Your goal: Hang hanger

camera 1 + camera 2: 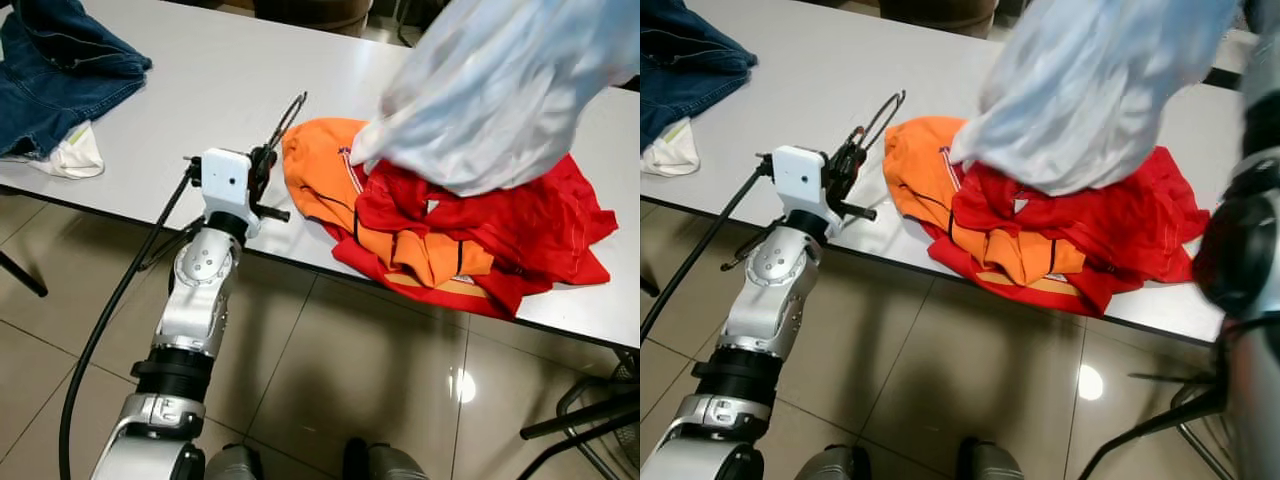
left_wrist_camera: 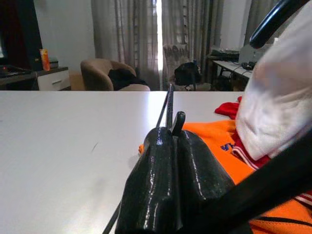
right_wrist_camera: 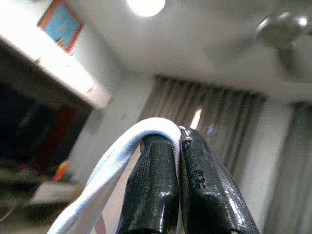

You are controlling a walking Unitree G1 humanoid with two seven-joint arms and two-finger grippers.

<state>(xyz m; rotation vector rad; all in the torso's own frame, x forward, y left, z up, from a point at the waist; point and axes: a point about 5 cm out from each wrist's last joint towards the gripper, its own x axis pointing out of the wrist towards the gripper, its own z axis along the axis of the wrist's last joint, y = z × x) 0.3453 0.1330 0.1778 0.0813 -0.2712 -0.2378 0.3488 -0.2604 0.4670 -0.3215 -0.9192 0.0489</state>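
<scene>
Two grippers are at work over a white table (image 1: 230, 70). At the far left of the table lies a pile of blue denim (image 1: 50, 70) with a small white cloth (image 1: 75, 155) tucked at its near edge. Right of these, the left arm reaches up from the floor side of the table edge, and the left gripper (image 1: 268, 160) has its two black fingers pressed together on the thin black wire hanger (image 1: 287, 118). The hanger slants up and away from the fingers, over the table surface, just beside the orange garment (image 1: 320, 175). In the left wrist view the fingers (image 2: 195, 170) are seen closed side by side with the wire rising between their tips.

Further right, the orange garment lies crumpled on the table, partly overlapped by a red garment (image 1: 520, 230) that spreads toward the near table edge. Above both hangs a pale blue-white garment (image 1: 500, 90), lifted clear at its top, its lower end meeting the red one. The right gripper (image 3: 178, 141) is clamped on a white hem of that pale garment, fingers together. The right arm (image 1: 1245, 260) stands at the far right edge.
</scene>
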